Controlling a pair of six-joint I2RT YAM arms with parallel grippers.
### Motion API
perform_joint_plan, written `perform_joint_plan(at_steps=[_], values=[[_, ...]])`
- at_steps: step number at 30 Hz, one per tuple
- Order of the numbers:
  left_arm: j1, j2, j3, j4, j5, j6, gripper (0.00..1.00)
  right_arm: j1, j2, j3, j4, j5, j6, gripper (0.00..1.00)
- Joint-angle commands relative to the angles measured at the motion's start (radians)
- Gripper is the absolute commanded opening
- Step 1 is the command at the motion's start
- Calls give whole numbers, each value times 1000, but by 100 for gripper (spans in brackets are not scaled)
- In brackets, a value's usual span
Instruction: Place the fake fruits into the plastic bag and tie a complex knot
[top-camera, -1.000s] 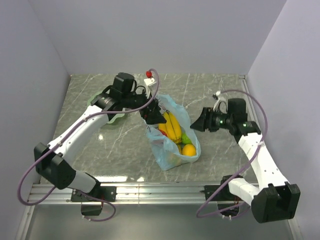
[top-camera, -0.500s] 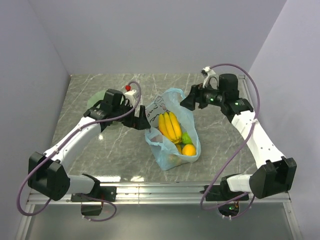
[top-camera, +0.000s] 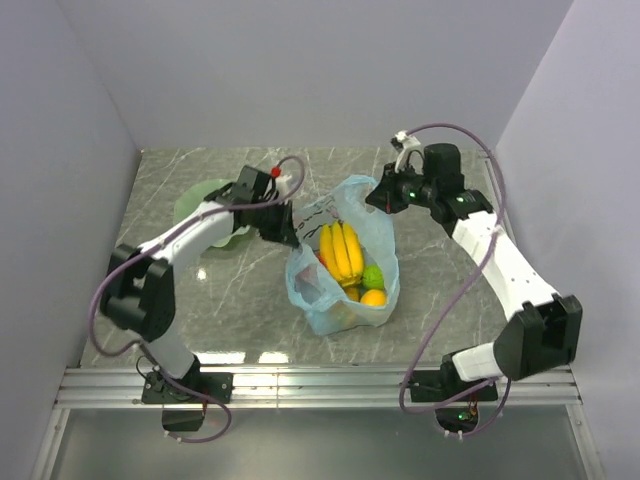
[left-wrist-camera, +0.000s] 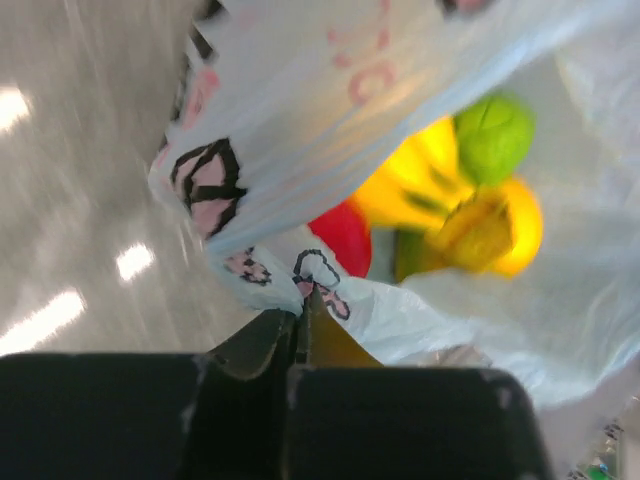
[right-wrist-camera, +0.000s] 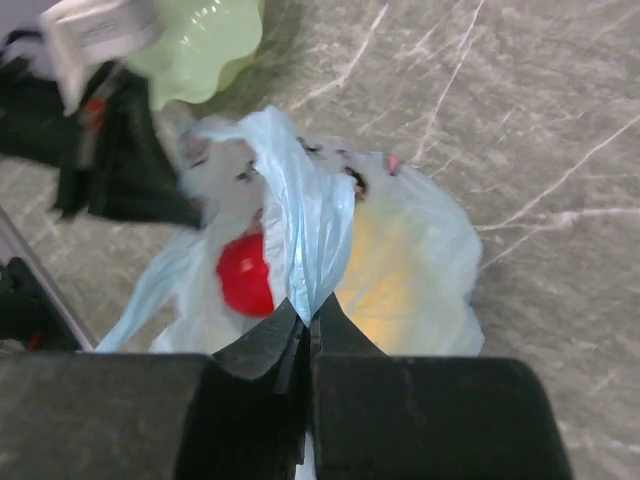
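The light-blue plastic bag (top-camera: 345, 300) stands in the middle of the table with its mouth open. Inside it lie the fake fruits: a yellow banana bunch (top-camera: 342, 250), a green fruit (top-camera: 372, 276), an orange one (top-camera: 373, 297) and a red apple (left-wrist-camera: 345, 238). My left gripper (top-camera: 292, 237) is shut on the bag's printed left rim (left-wrist-camera: 310, 275). My right gripper (top-camera: 378, 200) is shut on a gathered blue handle strip (right-wrist-camera: 312, 230) at the bag's far right. In the right wrist view the apple (right-wrist-camera: 245, 272) shows through the film.
A pale green wavy-edged dish (top-camera: 198, 205) sits on the table behind the left arm, also in the right wrist view as the dish (right-wrist-camera: 205, 40). Grey walls close off the left, back and right. An aluminium rail (top-camera: 320, 385) runs along the near edge.
Both grippers went from open to shut on the bag. The left one moved onto the bag's left rim. The right one swung from the right side up to the far handle.
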Motion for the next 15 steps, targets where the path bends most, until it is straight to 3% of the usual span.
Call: perform_joint_plan(at_steps=[1, 8, 9, 11, 15], values=[[9, 135, 241, -22, 16, 100, 0, -48, -134, -28, 24, -31, 22, 0], [12, 459, 799, -111, 59, 285, 2, -94, -371, -237, -93, -154, 91, 0], [12, 490, 847, -140, 82, 285, 9, -94, -394, -260, -96, -160, 112, 0], [28, 520, 896, -158, 122, 269, 36, -94, -443, -307, -92, -151, 143, 0], [99, 350, 698, 15, 194, 138, 73, -105, -468, -317, -85, -106, 154, 0]])
